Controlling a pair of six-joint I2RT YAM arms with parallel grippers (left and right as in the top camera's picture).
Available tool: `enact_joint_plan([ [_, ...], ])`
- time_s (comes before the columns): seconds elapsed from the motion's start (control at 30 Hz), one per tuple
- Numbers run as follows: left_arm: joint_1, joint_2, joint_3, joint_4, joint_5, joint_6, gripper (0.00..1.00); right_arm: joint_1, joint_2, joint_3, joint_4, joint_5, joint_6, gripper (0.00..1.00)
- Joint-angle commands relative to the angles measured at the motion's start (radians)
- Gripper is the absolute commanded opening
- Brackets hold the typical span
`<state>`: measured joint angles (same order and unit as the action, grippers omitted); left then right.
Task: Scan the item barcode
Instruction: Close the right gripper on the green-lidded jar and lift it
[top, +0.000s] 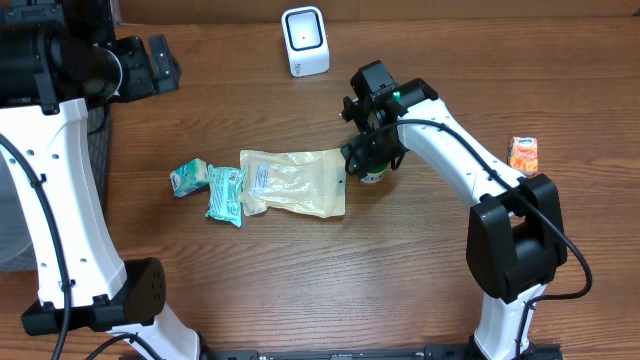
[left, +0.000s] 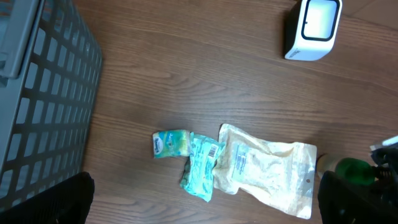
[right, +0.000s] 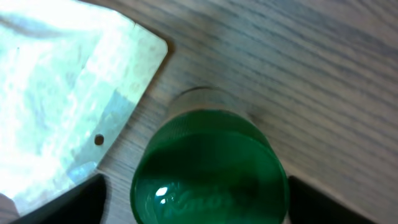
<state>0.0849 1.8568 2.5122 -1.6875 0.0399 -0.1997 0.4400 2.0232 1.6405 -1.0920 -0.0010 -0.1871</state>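
Hanging right over the small jar (top: 373, 175), the right claw (right: 200, 208) stands wide, with one finger on each side of the round green lid (right: 208, 168). It does not look like it is squeezing the jar yet. The jar stands upright on the tabletop (top: 420, 270), a bit right of the middle of the overhead view. It is just beside the right edge of a flat tan bag (top: 295, 182). I think the jar is the thing to scan, since the claw is over it.

The jar looks hard and round, so it should not squash. It looks small and is likely light. The lid is shiny and smooth, so it may slip or spin in the claw. A good place to hold it is on two sides of the lid, or just under it. I cannot see the barcode; it may be on the side.

The white scanner (top: 305, 40) sits at the top middle of the overhead view, well apart from the jar. The left claw (left: 204, 202) is wide too and holds nothing. It is at the upper left, far from the jar.
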Motion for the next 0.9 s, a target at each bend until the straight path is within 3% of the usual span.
enact_joint_plan([
  [0.0, -0.006, 0.003, 0.01, -0.002, -0.006, 0.017, 1.0, -0.002, -0.001, -0.006, 0.021, -0.019, -0.024, 0.75],
  [0.23, -0.006, 0.003, 0.01, -0.002, -0.006, 0.017, 1.0, -0.003, -0.001, -0.006, 0.031, -0.019, 0.166, 0.58],
  [0.3, -0.006, 0.003, 0.01, -0.002, -0.006, 0.017, 1.0, -0.003, -0.001, -0.006, 0.031, -0.019, 0.258, 0.57],
  [0.57, -0.006, 0.003, 0.01, -0.002, -0.006, 0.017, 1.0, -0.004, -0.001, -0.006, 0.048, -0.02, 0.917, 0.63],
  [0.7, -0.006, 0.003, 0.01, -0.002, -0.006, 0.017, 1.0, -0.003, -0.001, -0.006, 0.062, -0.02, 1.237, 0.49],
  [0.77, -0.006, 0.003, 0.01, -0.002, -0.006, 0.017, 1.0, -0.003, -0.001, -0.006, 0.061, -0.027, 1.387, 0.49],
  [0.87, -0.006, 0.003, 0.01, -0.002, -0.006, 0.017, 1.0, -0.003, -0.001, -0.006, 0.071, -0.046, 1.494, 0.48],
])
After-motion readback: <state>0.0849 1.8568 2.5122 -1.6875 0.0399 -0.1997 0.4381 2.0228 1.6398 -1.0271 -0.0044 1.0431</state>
